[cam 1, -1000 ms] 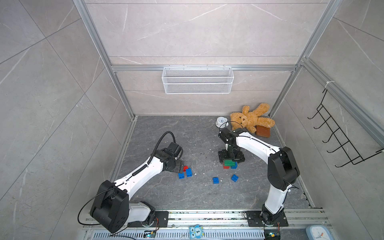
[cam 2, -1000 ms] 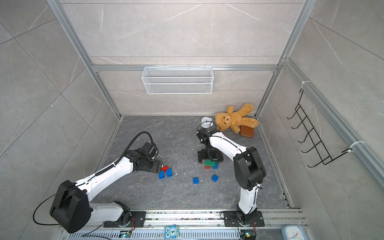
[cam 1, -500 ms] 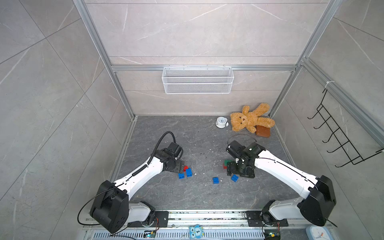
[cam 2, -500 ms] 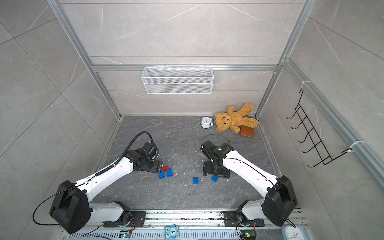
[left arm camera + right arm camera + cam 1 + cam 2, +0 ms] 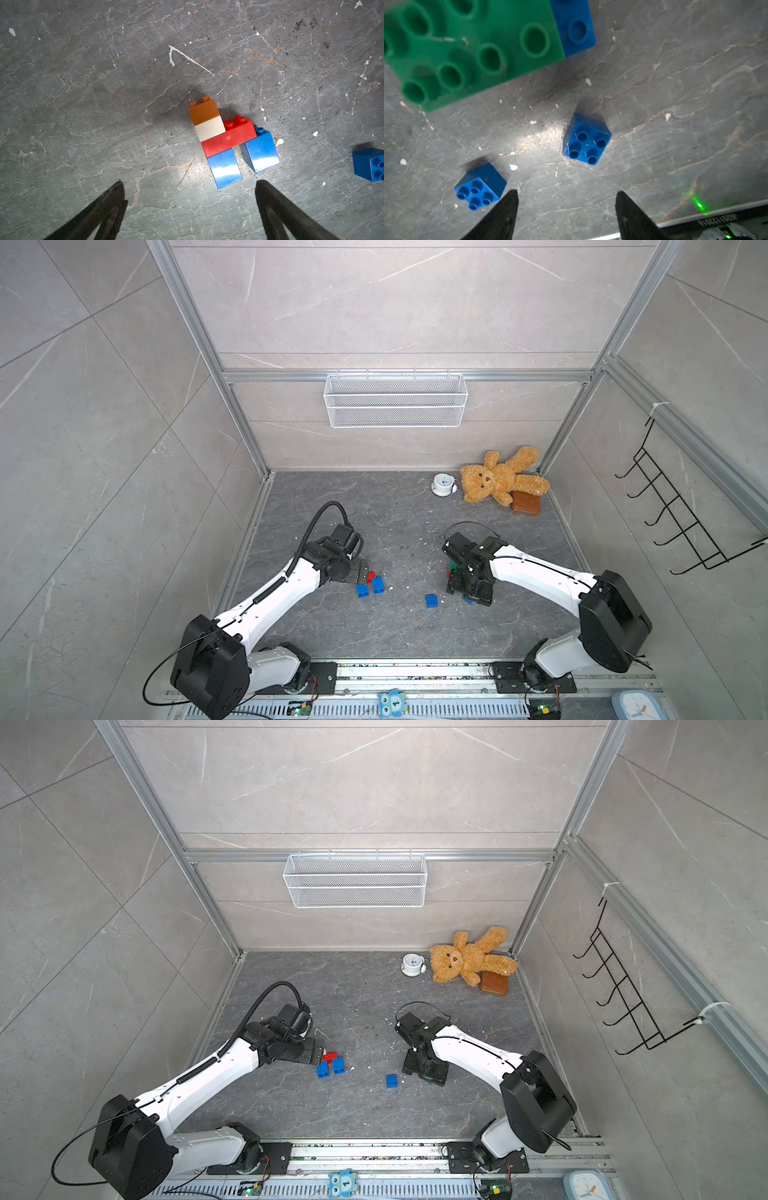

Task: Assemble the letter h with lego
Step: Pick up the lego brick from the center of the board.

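The built lego lies flat on the floor: a brown brick [image 5: 203,111], a white brick [image 5: 209,128], a red bar [image 5: 228,139] and two blue bricks [image 5: 225,166] [image 5: 261,151] below the bar. My left gripper [image 5: 190,186] [image 5: 359,570] is open just short of it, holding nothing. My right gripper [image 5: 566,194] [image 5: 469,593] is open over bare floor. One loose blue brick [image 5: 586,139] lies ahead of its jaws, and another [image 5: 480,186] sits close beside one fingertip. A green brick [image 5: 473,47] [image 5: 457,568] is stacked on a blue one [image 5: 575,27].
A teddy bear [image 5: 498,481], a white alarm clock [image 5: 444,484] and a smooth brown block [image 5: 527,502] sit in the back right corner. A wire basket [image 5: 395,400] hangs on the back wall and a black hook rack [image 5: 685,522] on the right wall.
The right arm has swung from over the green stack toward the front, above the loose blue bricks, and its jaws have narrowed. The left jaws have opened a little wider; that arm stayed put.
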